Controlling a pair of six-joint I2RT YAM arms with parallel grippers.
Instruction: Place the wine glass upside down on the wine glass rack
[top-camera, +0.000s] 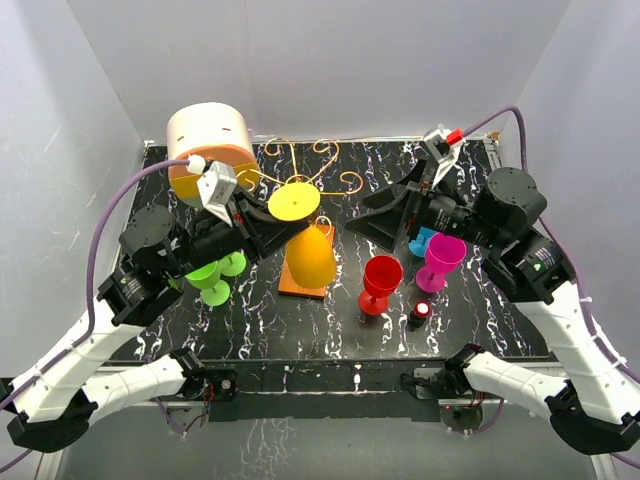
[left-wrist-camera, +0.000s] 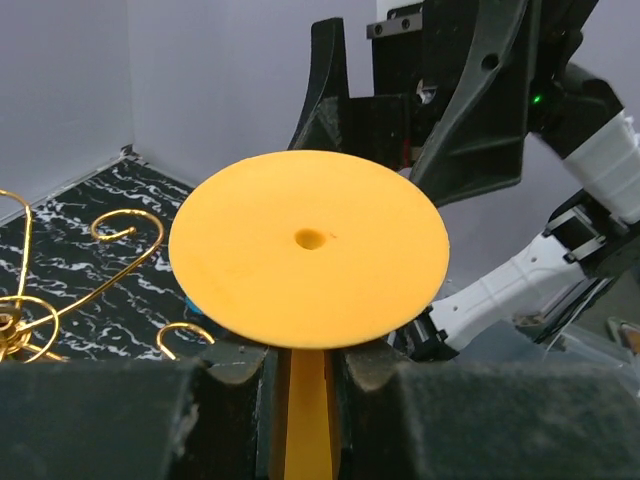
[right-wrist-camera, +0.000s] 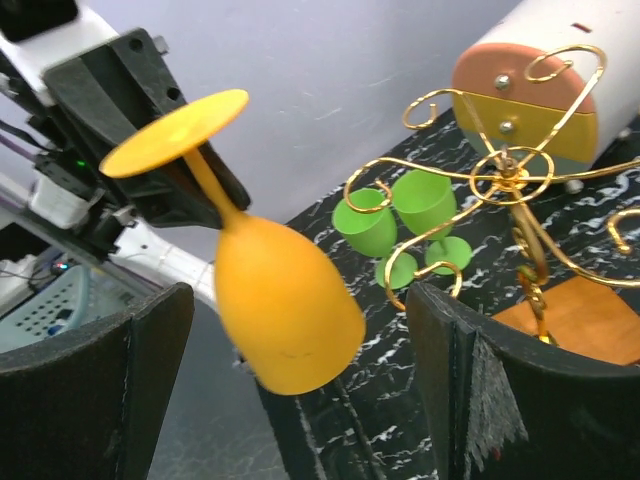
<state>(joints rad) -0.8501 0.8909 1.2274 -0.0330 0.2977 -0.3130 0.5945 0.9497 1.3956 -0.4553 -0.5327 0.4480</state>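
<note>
The wine glass (top-camera: 311, 255) looks like smooth, opaque yellow-orange plastic with a matt finish and a small moulding dimple in its foot. The wine glass rack (right-wrist-camera: 507, 180) is thin, shiny gold metal wire on a flat base (right-wrist-camera: 590, 318) that looks like orange wood. The table (top-camera: 480, 310) is black with white marble veining and slightly glossy, and the drum-shaped box (top-camera: 208, 135) is smooth and matt.

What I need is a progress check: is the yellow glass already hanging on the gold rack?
No, the left gripper holds the yellow glass upside down by its stem, clear of the gold rack.
</note>
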